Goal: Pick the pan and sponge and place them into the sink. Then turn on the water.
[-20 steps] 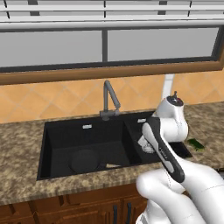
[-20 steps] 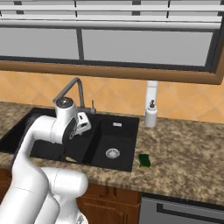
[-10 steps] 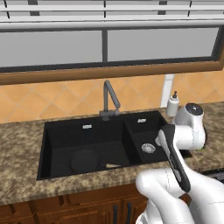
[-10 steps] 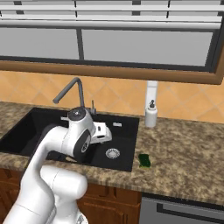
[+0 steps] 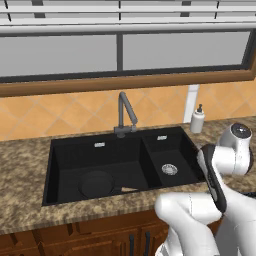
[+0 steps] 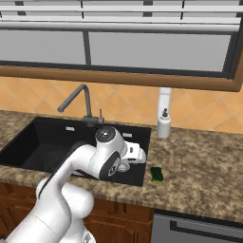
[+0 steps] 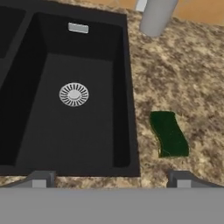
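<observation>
The black pan (image 5: 96, 184) lies in the large bowl of the black sink (image 5: 145, 150), its light-brown handle pointing right. The green sponge (image 6: 156, 174) rests on the granite counter just right of the small bowl. From the hand, the sponge (image 7: 169, 134) shows to the right of the sink (image 7: 127, 87). My gripper (image 7: 111, 179) hovers above the small bowl's front right corner. It is open, its fingertips wide apart with nothing between them, and the sponge lies beyond the right fingertip (image 7: 183, 178). No water is in view at the faucet (image 5: 125, 112).
A white soap dispenser (image 6: 164, 124) stands on the counter behind the sponge, against the tiled wall. The faucet (image 6: 78, 97) rises behind the sink's divider. A round silver drain (image 7: 73, 94) sits in the small bowl. Granite counter stretches off to the right.
The arm has swung right, from above the sink's middle to the small bowl's right edge near the sponge. The gripper stayed open. The pan and the sponge have not moved.
</observation>
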